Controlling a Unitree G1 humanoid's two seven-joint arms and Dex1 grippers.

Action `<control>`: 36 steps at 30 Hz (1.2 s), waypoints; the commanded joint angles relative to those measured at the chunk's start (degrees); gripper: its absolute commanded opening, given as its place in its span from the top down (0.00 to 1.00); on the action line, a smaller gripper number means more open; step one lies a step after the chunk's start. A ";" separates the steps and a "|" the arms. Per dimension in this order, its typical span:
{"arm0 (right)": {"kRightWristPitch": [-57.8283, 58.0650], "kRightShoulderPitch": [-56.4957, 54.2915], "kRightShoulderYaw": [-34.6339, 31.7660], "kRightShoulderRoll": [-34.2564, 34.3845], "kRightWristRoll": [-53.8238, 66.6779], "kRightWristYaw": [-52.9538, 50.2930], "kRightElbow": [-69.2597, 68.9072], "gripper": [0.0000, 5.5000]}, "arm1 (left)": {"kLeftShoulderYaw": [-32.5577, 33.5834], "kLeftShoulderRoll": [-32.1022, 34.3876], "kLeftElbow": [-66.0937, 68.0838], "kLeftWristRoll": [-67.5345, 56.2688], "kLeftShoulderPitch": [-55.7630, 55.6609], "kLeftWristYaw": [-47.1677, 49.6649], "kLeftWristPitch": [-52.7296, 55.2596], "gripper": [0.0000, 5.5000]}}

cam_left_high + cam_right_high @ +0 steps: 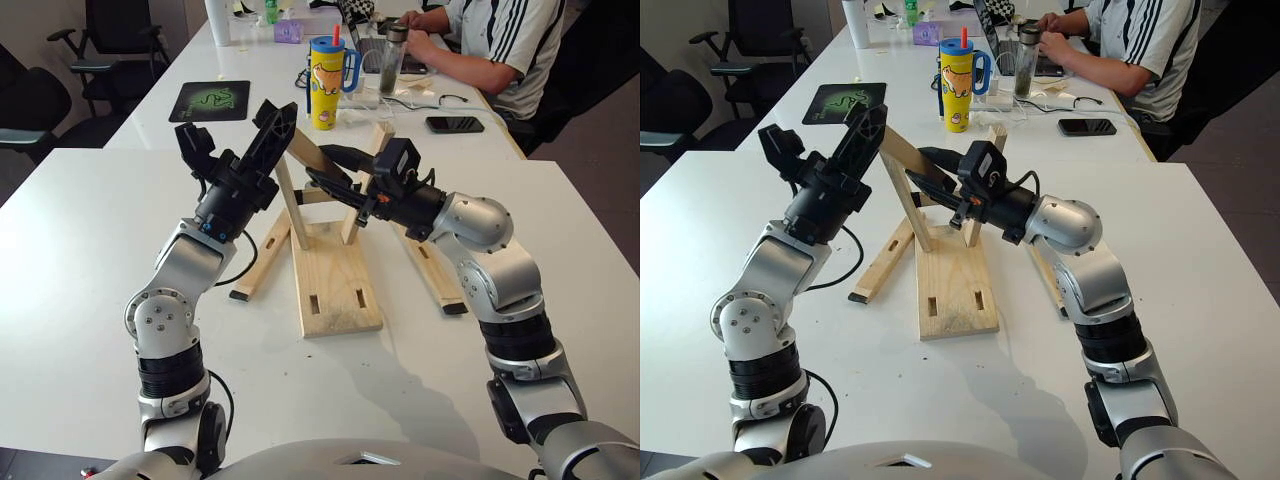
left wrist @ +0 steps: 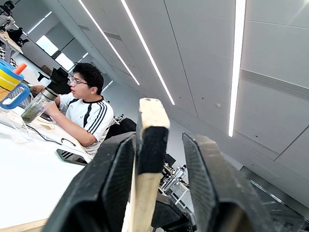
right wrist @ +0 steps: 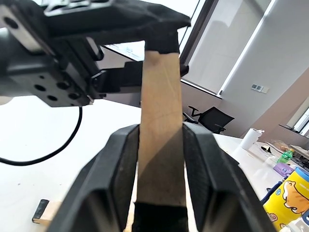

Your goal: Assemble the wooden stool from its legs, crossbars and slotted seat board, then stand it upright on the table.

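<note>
The right claw (image 1: 318, 163) is clamping the lower end of a crossbar (image 1: 305, 145), while the left claw (image 1: 278, 120) is only straddling its upper end, a gap showing beside one finger. I reckon the bar is risking a swing down onto the two upright legs (image 1: 290, 205) just below both claws, jolting them from the seat board (image 1: 335, 290) lying flat underneath. A spare leg (image 1: 262, 255) is lying on the white table (image 1: 90, 230) below the left claw, and a yellow cup (image 1: 325, 85) is standing on a second table well beyond, office chairs (image 1: 115, 40) waiting nearby
</note>
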 commanded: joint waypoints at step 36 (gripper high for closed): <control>13.26 -0.09 -20.58 4.49 10.45 -16.84 6.16 0.56 | 4.85 15.39 9.14 17.62 6.22 -8.82 -6.12 0.92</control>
